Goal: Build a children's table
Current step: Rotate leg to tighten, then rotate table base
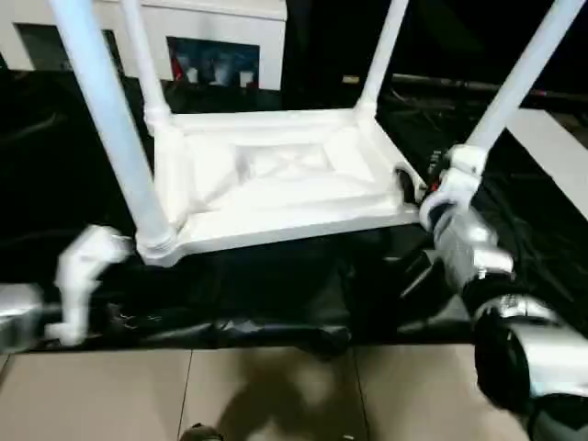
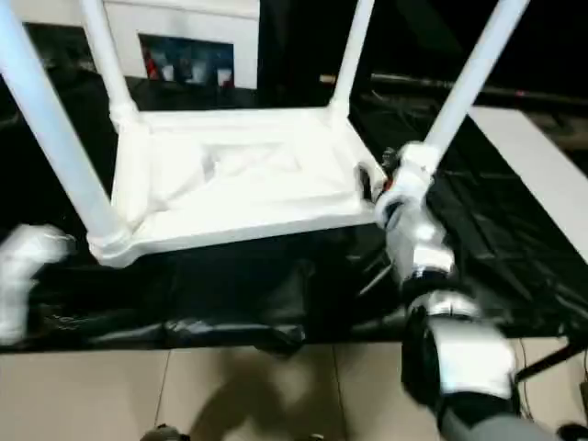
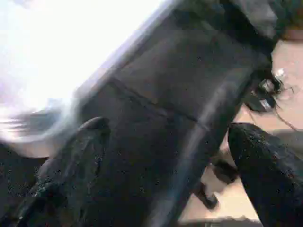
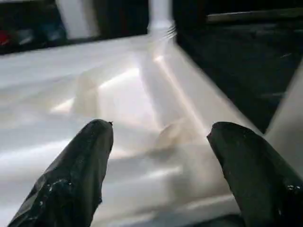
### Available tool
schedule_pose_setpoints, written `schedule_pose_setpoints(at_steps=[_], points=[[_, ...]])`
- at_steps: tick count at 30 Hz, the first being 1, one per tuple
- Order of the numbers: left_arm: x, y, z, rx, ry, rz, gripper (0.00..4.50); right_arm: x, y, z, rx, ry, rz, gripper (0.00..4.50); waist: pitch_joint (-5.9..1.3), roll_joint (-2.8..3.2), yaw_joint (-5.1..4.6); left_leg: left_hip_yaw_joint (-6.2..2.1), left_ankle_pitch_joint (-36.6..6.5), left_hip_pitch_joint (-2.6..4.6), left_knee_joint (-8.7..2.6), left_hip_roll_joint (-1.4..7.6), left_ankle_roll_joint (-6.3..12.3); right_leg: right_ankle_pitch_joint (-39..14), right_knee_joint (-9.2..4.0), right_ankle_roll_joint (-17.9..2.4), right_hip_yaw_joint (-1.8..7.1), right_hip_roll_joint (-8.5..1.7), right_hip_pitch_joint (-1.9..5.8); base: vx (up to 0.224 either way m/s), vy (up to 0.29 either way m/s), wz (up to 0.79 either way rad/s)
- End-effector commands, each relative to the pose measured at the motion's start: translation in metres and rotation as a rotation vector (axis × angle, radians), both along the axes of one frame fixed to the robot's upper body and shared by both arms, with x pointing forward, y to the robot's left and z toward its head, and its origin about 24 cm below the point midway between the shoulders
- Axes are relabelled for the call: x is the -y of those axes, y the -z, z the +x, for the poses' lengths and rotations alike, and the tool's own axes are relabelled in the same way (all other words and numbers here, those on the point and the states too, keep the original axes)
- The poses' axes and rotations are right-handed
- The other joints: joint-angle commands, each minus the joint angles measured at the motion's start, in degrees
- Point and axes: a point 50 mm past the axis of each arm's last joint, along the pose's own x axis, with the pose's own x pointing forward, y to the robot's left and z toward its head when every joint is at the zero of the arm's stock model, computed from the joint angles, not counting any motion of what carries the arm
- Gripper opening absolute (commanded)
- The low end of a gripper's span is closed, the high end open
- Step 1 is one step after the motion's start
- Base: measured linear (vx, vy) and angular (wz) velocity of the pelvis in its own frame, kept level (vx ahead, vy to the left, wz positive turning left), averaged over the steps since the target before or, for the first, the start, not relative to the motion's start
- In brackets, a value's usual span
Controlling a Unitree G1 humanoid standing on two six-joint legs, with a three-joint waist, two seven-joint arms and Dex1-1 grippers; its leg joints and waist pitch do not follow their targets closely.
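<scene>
Head views: the tabletop (image 1: 276, 184) lies upside down on a black cloth (image 1: 276, 294), w/ four legs (image 1: 110, 119) standing up from its corner sockets; tan floor (image 1: 276, 395) runs along the cloth's near edge, a white cabinet (image 1: 211, 37) stands behind. Left wrist view: left gripper (image 3: 165, 156) fingers spread apart, over black cloth beside the white edge. Right wrist view: right gripper (image 4: 158, 165) fingers wide apart, over the ribbed underside, holding nothing.
</scene>
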Motion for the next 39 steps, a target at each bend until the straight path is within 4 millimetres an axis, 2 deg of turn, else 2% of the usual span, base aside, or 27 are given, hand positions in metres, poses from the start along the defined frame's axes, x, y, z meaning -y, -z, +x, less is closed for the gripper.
schedule_pose_setpoints(at_steps=[1, 2, 3, 4, 8, 9, 11, 12, 19, 22, 23, 29, 33, 39], points=[[-0.020, -0.010, 0.004, 0.102, -0.076, -0.041, 4.44, -0.001, 0.014, -0.010, -0.022, -0.039, -0.033, 3.62, -3.38, 1.18, -0.13, 0.86, -16.7, 0.88, -4.18, -0.94, -1.46, -16.1, -4.82, -8.2, 2.19, -2.12, 1.84, 0.000, 0.000, 0.00], [-0.020, -0.010, 0.004, 0.102, -0.076, -0.041, 4.44, -0.001, 0.014, -0.010, -0.022, -0.039, -0.033, 3.62, -3.56, 1.29, -0.10, 0.82, -16.3, 0.90, -4.19, -0.89, -1.62, -14.6, -4.61, -8.5, 2.24, -2.14, 1.91, 0.000, 0.000, 0.00], [-0.026, -0.011, 0.007, 0.128, -0.116, -0.056, 4.44, -0.001, 0.019, -0.013, -0.033, -0.047, -0.044, 3.62, -3.60, 1.23, -0.12, 0.72, -16.0, 0.84, -4.27, -0.79, -1.70, -13.8, -4.45, -8.7, 2.22, -2.18, 2.04, 0.000, 0.000, 0.00], [-0.032, -0.011, 0.011, 0.169, -0.161, -0.064, 4.44, 0.001, 0.026, -0.018, -0.056, -0.046, -0.061, 3.62, -3.65, 1.42, -0.11, 0.74, -15.8, 0.94, -4.25, -0.78, -1.81, -12.4, -4.30, -9.1, 2.18, -2.07, 1.94, 0.000, 0.000, 0.00], [-0.036, -0.011, 0.013, 0.196, -0.191, -0.070, 4.44, 0.003, 0.030, -0.021, -0.072, -0.044, -0.073, 3.62, -3.83, 1.23, -0.11, 0.72, -15.0, 0.82, -4.24, -0.77, -1.76, -10.6, -4.02, -9.8, 2.21, -2.26, 2.29, 0.000, 0.000, 0.00], [-0.035, -0.011, 0.023, 0.274, -0.243, -0.088, 4.44, 0.013, 0.041, -0.028, -0.118, -0.009, -0.104, 3.62, -3.75, 1.20, -0.13, 0.72, -15.2, 0.87, -4.26, -0.79, -1.67, -11.2, -4.16, -9.7, 2.19, -2.26, 2.23, 0.000, 0.000, 0.00], [-0.030, -0.011, 0.035, 0.353, -0.296, -0.121, 4.44, 0.019, 0.046, -0.034, -0.135, 0.010, -0.107, 3.62, -3.85, 1.39, 0.27, 1.00, -15.0, 1.32, -4.01, -0.76, -1.85, -8.6, -4.16, -10.1, 2.35, -2.16, 2.06, 0.000, 0.000, 0.00], [-0.029, -0.011, 0.037, 0.368, -0.307, -0.129, 4.44, 0.019, 0.047, -0.035, -0.136, 0.012, -0.106, 3.62, -3.98, 1.19, 0.37, 0.80, -14.1, 0.75, -4.14, -0.79, -1.99, -8.4, -3.94, -9.9, 2.24, -2.28, 2.66, 0.000, 0.000, 0.00], [-0.006, -0.009, 0.064, 0.415, -0.290, -0.232, 4.44, 0.019, 0.053, -0.040, -0.159, 0.022, -0.120, 3.62, -4.05, 1.05, 0.18, 0.72, -15.1, 0.91, -4.03, -0.84, -2.20, -10.4, -4.13, -9.4, 2.19, -2.41, 2.52, 0.000, 0.000, 0.00], [0.001, -0.008, 0.069, 0.413, -0.261, -0.257, 4.44, 0.016, 0.054, -0.039, -0.168, 0.018, -0.127, 3.62, -4.09, 0.96, 0.11, 0.70, -14.7, 0.81, -4.02, -0.88, -2.18, -10.4, -4.10, -9.2, 2.17, -2.40, 2.56, 0.000, 0.000, 0.00], [0.012, -0.009, 0.072, 0.394, -0.215, -0.301, 4.44, 0.013, 0.055, -0.039, -0.180, 0.008, -0.131, 3.62, -4.17, 0.99, 0.04, 0.72, -14.1, 0.83, -3.97, -0.80, -2.33, -9.6, -3.95, -9.5, 2.17, -2.44, 2.58, 0.000, 0.000, 0.00], [0.040, -0.013, 0.074, 0.348, -0.079, -0.402, 4.44, 0.008, 0.056, -0.036, -0.200, -0.016, -0.148, 3.62, -4.22, 1.22, 0.08, 0.83, -13.4, 0.93, -3.88, -0.76, -2.40, -6.9, -3.66, -10.8, 2.16, -2.39, 2.57, 0.000, 0.000, 0.00], [0.068, -0.021, 0.063, 0.253, 0.131, -0.511, 4.44, 0.002, 0.054, -0.033, -0.205, -0.034, -0.149, 3.62, -4.20, 1.34, 0.47, 0.92, -13.5, 1.03, -3.87, -0.73, -2.62, -5.7, -3.42, -11.4, 2.11, -2.34, 2.52, 0.000, 0.000, 0.00], [0.083, -0.034, 0.052, 0.200, 0.267, -0.589, 4.44, -0.006, 0.049, -0.028, -0.204, -0.068, -0.150, 3.62, -4.10, 1.01, 0.28, 0.87, -14.2, 0.81, -3.93, -0.87, -3.05, -8.4, -3.63, -10.1, 2.15, -2.29, 2.74, 0.000, 0.000, 0.00]])
